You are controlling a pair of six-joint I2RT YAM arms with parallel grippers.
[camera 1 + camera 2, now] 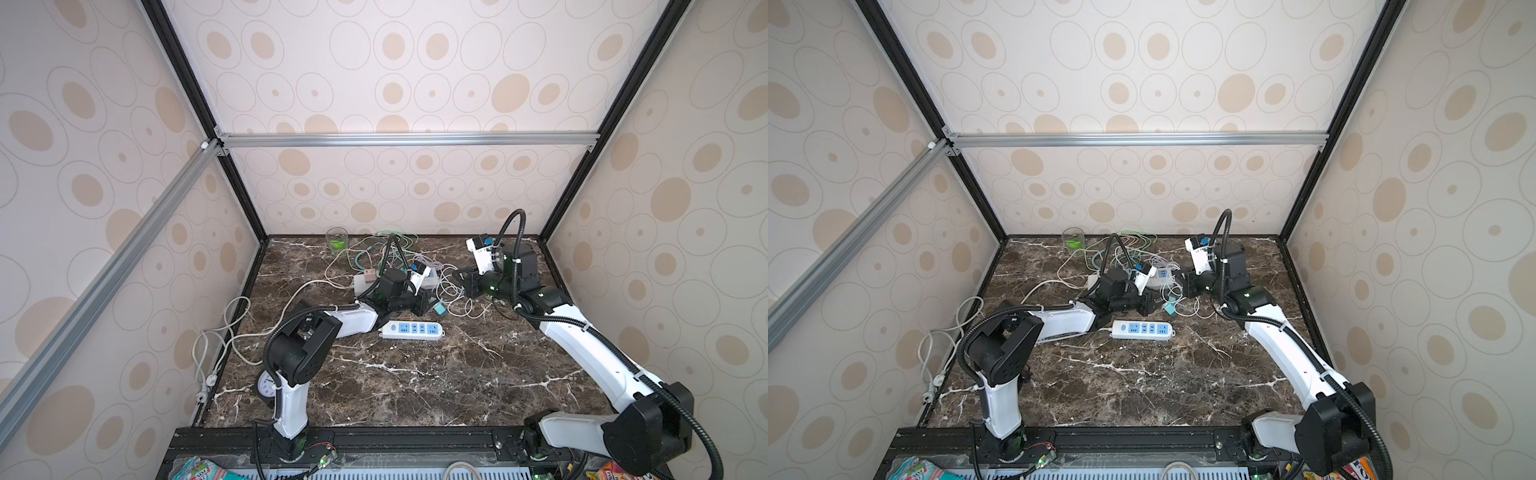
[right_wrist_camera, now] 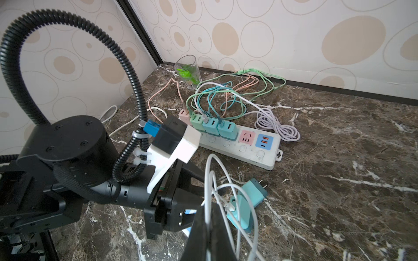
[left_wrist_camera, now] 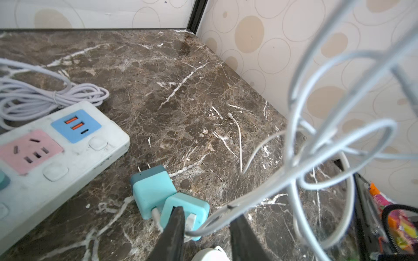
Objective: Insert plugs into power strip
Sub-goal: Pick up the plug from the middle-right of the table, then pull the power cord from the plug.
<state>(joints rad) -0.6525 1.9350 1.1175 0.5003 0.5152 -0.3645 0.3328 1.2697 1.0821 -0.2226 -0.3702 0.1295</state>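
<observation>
Marble tabletop (image 1: 415,374); left hand (image 3: 209,215) narrow astride half-hidden teal plug (image 3: 192,203), grip unclear; right hand (image 2: 204,210) pinching white cable (image 2: 209,171)

Left pincer (image 3: 209,214) low, jaws partly apart, right pincer (image 2: 207,206) closed, both stretched forward.

I count two power strips: the long strip (image 2: 251,156) at the back and the short strip (image 1: 412,329) nearer the front. There are six plugs in all. Four stand in the long strip: one pink plug (image 2: 184,116), one mint green plug (image 2: 197,122) and two teal, the third plug (image 2: 211,125) and the fourth plug (image 2: 227,130). Two more teal ones lie loose on the table (image 1: 415,382): the pronged plug (image 3: 151,192) and the other loose plug (image 3: 199,208). The long strip shows me one free pink socket (image 2: 247,137) and one blue USB panel (image 2: 264,141) with three ports. I also see one glass (image 2: 186,73), one clock (image 1: 266,384), one bundled lilac cable (image 2: 276,126) and one white cable (image 2: 209,171) raised in loops. The coloured cables are too tangled to count.
</observation>
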